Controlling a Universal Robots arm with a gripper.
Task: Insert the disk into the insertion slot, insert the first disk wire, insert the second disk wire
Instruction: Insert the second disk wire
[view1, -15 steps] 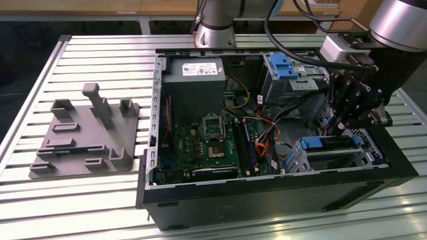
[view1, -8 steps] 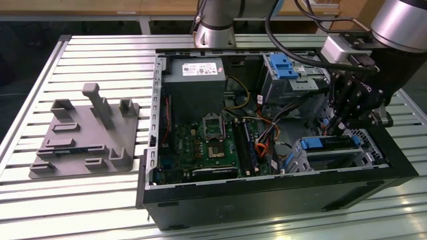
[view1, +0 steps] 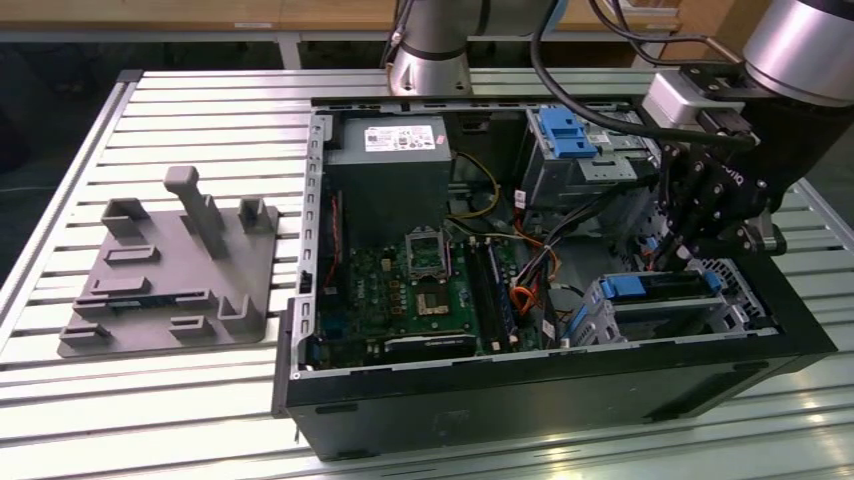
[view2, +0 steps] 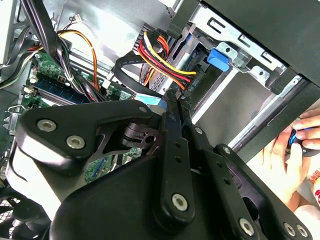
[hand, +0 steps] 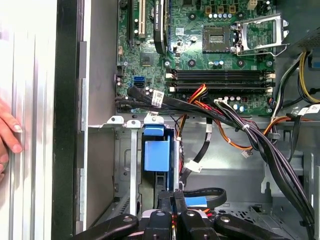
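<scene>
Tool (hand: 170, 200) fingers nearly closed, most likely on something thin, hangs inside the open computer case (view1: 561, 385) just above the insertion slot (view1: 667, 310), where the disk (hand: 156, 155) sits seated, its blue frame showing and its body mostly hidden by metal and cables (hand: 250, 135).

— How many computer cases are on the table?
— One open computer case (view1: 534, 390), one grey holder plate (view1: 160, 280) beside it.
— Robot arms?
— One arm (view1: 801, 50), one gripper (view1: 707, 225).
— Blue-framed drives?
— One drive (view1: 650, 287) in the front cage.
— Hands?
— One hand (hand: 7, 132) in the first wrist view.
</scene>
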